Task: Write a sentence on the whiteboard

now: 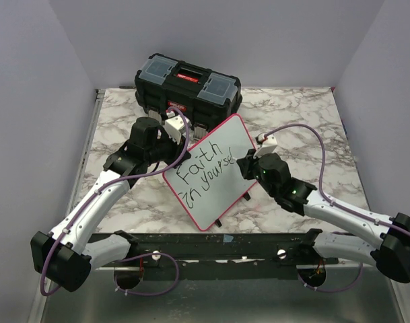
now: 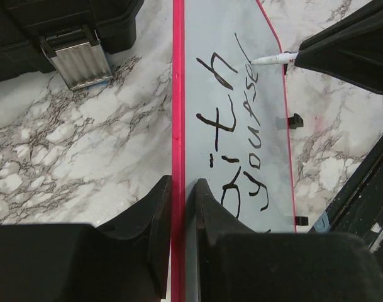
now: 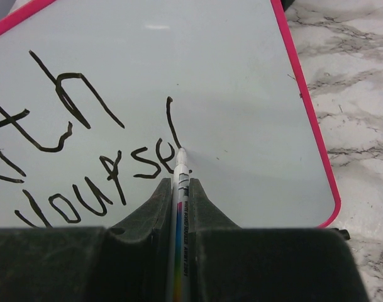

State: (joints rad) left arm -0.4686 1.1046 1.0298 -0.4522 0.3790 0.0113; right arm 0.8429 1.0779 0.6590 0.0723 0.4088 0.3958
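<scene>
Now the glossy white whiteboard with a thin red rim stands tilted mid-table on the marbled tabletop, its long axis running near-left to far-right. The black handwritten sentence reads "Faith in yoursel". The left gripper clamps the board's rim. The right gripper, the nearer one, pinches a slim white marker, its tip touching the "l". Bare board lies just right of the tip. Behind, the black latched toolbox sits closed, contents hidden.
</scene>
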